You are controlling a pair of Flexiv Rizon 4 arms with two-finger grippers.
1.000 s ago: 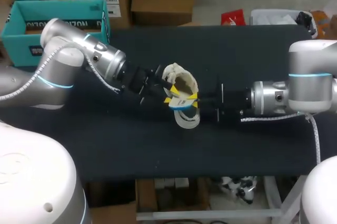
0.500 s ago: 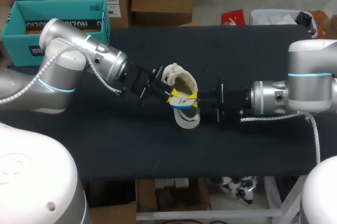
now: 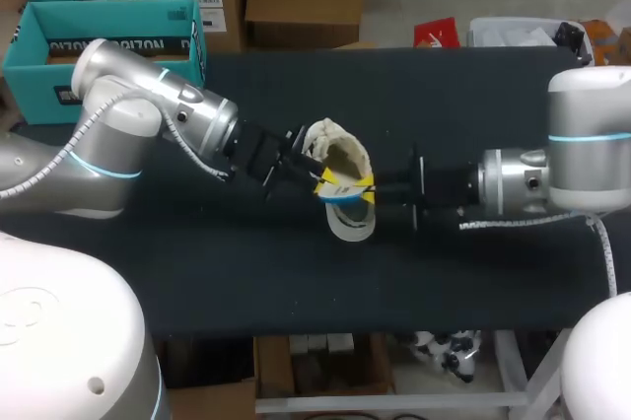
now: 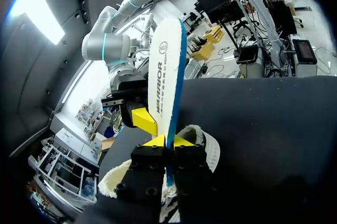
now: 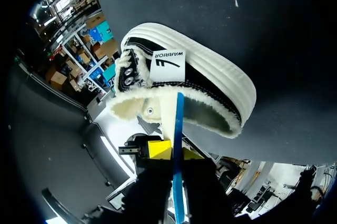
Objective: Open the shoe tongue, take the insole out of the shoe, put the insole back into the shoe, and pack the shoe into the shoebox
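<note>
The left gripper [image 4: 169,141] and right gripper [image 5: 176,153] are both pinching the insole [image 4: 166,77] at the head view's centre, their tips nearly meeting. Just ahead of the right gripper, the fleece-lined shoe [image 5: 200,84] is lying with its opening facing the fingers, and the insole's long axis is pointing into it. The teal shoebox [image 3: 99,35] is sitting well apart at upper left.

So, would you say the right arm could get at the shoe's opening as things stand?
Probably yes. The shoe has its fleecy opening facing the right tool, with nothing between them but the insole it grips. The left tool grips that insole too, which may hinder.
</note>
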